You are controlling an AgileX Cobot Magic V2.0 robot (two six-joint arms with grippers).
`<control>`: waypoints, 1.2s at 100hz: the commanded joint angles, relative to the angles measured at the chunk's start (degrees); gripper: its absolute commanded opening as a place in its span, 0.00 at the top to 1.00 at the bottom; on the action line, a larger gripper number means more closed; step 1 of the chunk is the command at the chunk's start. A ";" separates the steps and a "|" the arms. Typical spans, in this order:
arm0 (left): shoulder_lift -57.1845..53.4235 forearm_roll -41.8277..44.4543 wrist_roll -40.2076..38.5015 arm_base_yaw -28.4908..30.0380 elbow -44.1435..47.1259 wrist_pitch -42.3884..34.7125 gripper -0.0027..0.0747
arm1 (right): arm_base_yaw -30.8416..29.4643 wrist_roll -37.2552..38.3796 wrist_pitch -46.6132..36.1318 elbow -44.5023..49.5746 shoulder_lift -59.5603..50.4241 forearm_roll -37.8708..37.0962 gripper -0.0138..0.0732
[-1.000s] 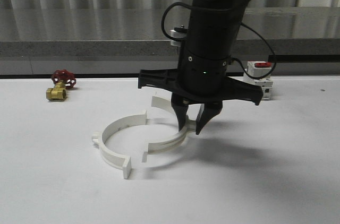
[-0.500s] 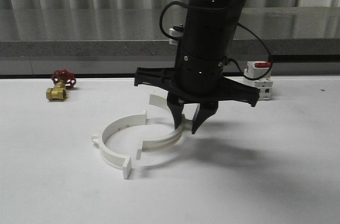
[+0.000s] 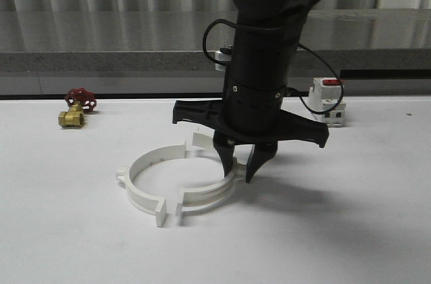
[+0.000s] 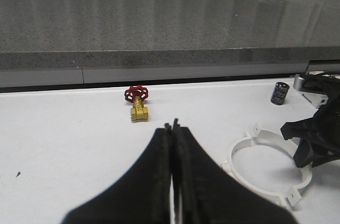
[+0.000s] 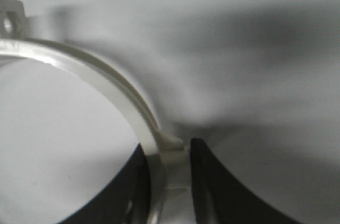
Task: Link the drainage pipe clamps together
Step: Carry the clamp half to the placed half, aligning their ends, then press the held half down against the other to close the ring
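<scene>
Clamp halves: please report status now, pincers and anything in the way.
Right pincer shut on right clamp half. Left pincer shut, empty. Left clamp half on the table, front tabs nearly meeting. Nothing between them.

Two clamp halves (image 3: 178, 180) lie mid-table, nearly a ring. A valve (image 3: 77, 109) sits far left; a breaker (image 3: 328, 101) behind, right.

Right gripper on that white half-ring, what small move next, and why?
Probably nudge the held half-ring a touch further left: the right gripper pinches its band, and its near tab sits just short of the other half-ring's tab, a narrow gap showing.
</scene>
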 commanded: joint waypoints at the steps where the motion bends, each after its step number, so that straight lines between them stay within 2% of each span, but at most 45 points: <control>1: 0.62 -0.52 0.03 0.14 -1.40 -4.42 0.99 | 0.02 0.33 -1.27 -1.67 -2.83 -0.97 0.83; 53: 0.62 -0.52 0.03 0.14 -1.40 -4.42 0.99 | 0.18 0.96 -2.89 -1.67 -1.14 0.72 0.83; 120: 0.62 -0.52 0.03 0.14 -1.40 -4.42 0.99 | 0.69 0.95 -0.82 -1.67 -1.14 2.11 0.83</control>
